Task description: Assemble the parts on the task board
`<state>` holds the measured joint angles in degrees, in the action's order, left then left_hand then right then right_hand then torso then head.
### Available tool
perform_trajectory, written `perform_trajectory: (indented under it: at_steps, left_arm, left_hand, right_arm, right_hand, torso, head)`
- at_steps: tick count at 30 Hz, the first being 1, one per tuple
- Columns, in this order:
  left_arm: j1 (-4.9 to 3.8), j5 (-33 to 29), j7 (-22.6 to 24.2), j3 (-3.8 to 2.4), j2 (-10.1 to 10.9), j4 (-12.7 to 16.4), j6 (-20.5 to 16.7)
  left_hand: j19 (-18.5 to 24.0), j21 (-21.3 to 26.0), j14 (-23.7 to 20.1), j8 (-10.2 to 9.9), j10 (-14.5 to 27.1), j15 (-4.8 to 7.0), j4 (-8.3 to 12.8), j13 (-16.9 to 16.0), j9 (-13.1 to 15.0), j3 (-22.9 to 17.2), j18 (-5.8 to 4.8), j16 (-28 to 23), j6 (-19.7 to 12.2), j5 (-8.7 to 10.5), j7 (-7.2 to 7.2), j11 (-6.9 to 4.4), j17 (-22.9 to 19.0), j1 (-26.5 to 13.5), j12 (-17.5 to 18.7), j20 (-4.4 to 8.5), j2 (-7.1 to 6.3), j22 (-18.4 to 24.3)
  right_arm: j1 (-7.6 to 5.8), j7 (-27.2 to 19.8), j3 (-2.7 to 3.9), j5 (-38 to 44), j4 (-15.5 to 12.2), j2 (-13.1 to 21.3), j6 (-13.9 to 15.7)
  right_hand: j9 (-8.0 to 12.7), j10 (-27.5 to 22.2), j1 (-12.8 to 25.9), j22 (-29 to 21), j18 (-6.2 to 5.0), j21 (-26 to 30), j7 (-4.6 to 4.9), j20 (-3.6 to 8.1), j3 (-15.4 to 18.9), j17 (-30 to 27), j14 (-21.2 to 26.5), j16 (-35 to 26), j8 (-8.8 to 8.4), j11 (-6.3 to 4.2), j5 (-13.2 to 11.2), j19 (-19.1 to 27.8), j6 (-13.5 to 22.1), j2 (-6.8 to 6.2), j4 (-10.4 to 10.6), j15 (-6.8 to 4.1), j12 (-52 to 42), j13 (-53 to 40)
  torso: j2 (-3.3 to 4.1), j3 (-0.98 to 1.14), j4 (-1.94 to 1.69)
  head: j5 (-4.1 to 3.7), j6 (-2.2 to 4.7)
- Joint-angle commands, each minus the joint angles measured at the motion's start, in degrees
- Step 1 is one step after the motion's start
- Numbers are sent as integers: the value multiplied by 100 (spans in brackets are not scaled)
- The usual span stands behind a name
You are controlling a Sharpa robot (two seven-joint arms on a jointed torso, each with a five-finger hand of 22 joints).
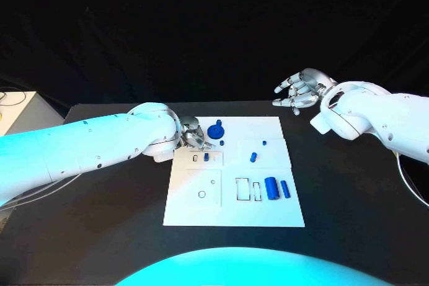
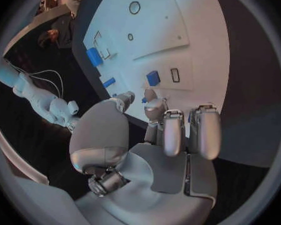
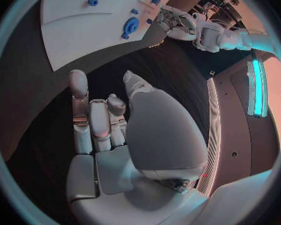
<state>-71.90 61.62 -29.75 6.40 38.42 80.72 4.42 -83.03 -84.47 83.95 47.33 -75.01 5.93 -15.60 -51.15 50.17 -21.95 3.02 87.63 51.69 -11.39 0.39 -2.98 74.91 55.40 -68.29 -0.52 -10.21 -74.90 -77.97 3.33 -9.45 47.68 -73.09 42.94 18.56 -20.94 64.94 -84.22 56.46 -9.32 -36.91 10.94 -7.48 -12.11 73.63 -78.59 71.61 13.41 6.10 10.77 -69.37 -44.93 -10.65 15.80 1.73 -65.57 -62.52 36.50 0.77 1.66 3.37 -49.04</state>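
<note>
The white task board (image 1: pixel 234 202) is seen in the middle of the black table (image 1: pixel 358 205), with the blue parts spread over it. The left hand (image 1: pixel 191 134) is placed at the far left edge of the board. Its fingers (image 2: pixel 173 132) are curled loosely above the board, and nothing is seen between them. A small blue block (image 1: pixel 206 156) is found just beyond these fingertips, beside a little rectangular slot (image 1: pixel 196 157). A round blue disc with a knob (image 1: pixel 216 131) is located near the same fingers, at the far part of the board. Two blue cylinders (image 1: pixel 277 189) are laid side by side, well apart from the left hand. The right hand (image 1: pixel 304 89) is held above the table, well apart from the board; its fingers (image 3: pixel 101 122) are half bent and spread, and nothing is grasped.
</note>
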Motion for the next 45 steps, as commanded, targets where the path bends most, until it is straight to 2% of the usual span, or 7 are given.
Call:
perform_trajectory:
  at_steps: [1,10,14,18,22,30,45]
  left_arm:
    - [0,-107,62,-48,14,47,32]
    - [-9,-293,88,-218,136,43,122]
    - [-73,-768,196,-341,230,-67,301]
    - [-243,-1089,303,-408,290,-265,515]
    - [-452,-1178,394,-434,280,-563,667]
    - [-605,-611,584,-447,-7,-1321,811]
    - [-570,-282,318,-306,-709,-2469,1599]
  left_hand:
    - [6,32,508,15,58,5,-60,17,-7,35,-38,15,-3,70,35,-1,1143,64,-32,-3,-3,-315]
    - [119,130,475,-18,191,-9,-66,221,-20,86,2,-57,-98,108,63,23,1023,300,83,-12,58,-134]
    - [390,391,414,-581,713,-201,-75,983,-408,126,92,-183,-560,68,325,246,832,765,535,-138,167,295]
    - [445,469,398,-1071,798,-345,-90,1096,-800,214,112,-216,-928,65,549,428,784,886,548,-253,192,401]
    - [485,526,384,-1293,860,-428,-90,1183,-1030,326,132,-242,-1102,66,649,521,741,962,552,-341,210,479]
    - [479,530,385,-1235,894,-441,-104,1227,-1062,394,133,-237,-1010,51,647,527,748,941,564,-364,233,475]
    - [441,514,407,-763,870,-369,-114,1206,-893,618,126,-187,-805,52,529,433,819,803,489,-323,392,423]
  right_arm:
    - [7,-19,3,19,10,-5,-29]
    - [12,-20,3,16,16,5,-30]
    - [13,-23,3,14,17,12,-25]
    - [13,-24,3,13,16,27,-18]
    - [13,-26,3,12,15,46,-11]
    - [13,-46,3,3,30,53,12]
    - [13,-68,4,0,33,32,45]
  right_hand:
    - [-9,-31,14,-5,-37,28,-8,3,-23,-6,33,-18,23,-11,2,50,36,-34,19,0,13,4]
    - [-9,-31,14,-5,-37,28,-8,3,-23,-6,33,-18,23,-11,2,50,36,-34,19,0,13,4]
    - [-11,-32,23,-10,-36,33,-7,2,-22,-8,34,-16,29,-9,3,44,44,-28,26,2,9,8]
    - [-11,-32,23,-10,-36,33,-7,2,-22,-8,34,-16,29,-9,3,44,44,-28,26,2,9,8]
    - [-11,-32,23,-10,-36,33,-7,2,-22,-8,34,-16,29,-9,3,44,44,-28,26,2,9,8]
    - [-11,-32,23,-10,-36,33,-7,2,-22,-8,34,-16,29,-9,3,44,44,-28,26,2,9,8]
    - [-15,-32,24,-21,-36,48,-6,1,-25,-17,39,-20,39,-9,10,39,48,-24,25,2,3,13]
  torso:
    - [0,0,1]
    - [3,6,3]
    - [3,8,6]
    - [4,4,5]
    - [8,4,6]
    - [15,-1,5]
    - [21,-13,0]
  head:
    - [4,13]
    - [-8,45]
    - [-7,75]
    - [-20,88]
    - [-15,109]
    - [31,144]
    - [91,121]
